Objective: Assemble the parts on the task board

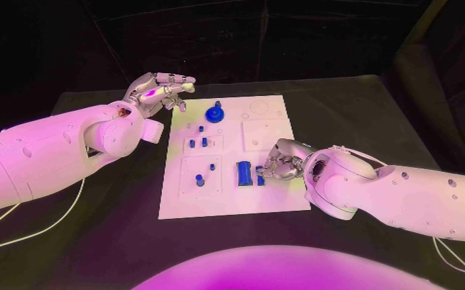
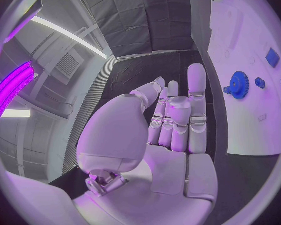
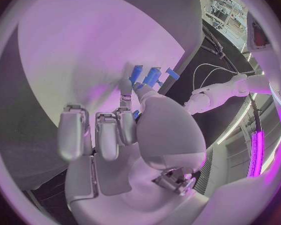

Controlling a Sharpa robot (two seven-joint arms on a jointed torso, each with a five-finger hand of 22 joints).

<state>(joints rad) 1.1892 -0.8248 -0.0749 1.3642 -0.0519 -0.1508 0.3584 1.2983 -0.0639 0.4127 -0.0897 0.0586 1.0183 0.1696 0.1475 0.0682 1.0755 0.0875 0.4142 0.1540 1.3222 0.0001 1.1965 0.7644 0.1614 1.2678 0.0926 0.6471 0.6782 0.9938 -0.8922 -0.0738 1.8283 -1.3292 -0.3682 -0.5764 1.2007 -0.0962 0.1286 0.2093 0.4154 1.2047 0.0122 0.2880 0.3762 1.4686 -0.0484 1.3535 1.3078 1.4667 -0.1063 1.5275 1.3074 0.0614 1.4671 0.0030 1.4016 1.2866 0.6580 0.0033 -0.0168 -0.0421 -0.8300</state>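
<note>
The white task board [image 1: 232,199] lies in the middle of the black table. A blue gear [image 1: 215,113] stands near its far edge, small blue pegs [image 1: 197,142] sit left of centre, and a long blue block [image 1: 244,172] lies in the near half. My right hand [image 1: 283,160] hovers over the board beside that block, its thumb and a finger closed around a small blue part [image 1: 261,178] that is mostly hidden. My left hand [image 1: 160,90] hovers past the board's far left corner with slightly curled fingers and nothing in it. The left wrist view shows the gear [image 2: 239,84] beyond that hand [image 2: 178,120].
Two more blue pieces [image 1: 199,180] stand in the board's near left section. The board's far right part [image 1: 267,129] carries only white recesses. Bare black table [image 1: 116,223] surrounds the board, and white cables [image 1: 48,226] trail at the left.
</note>
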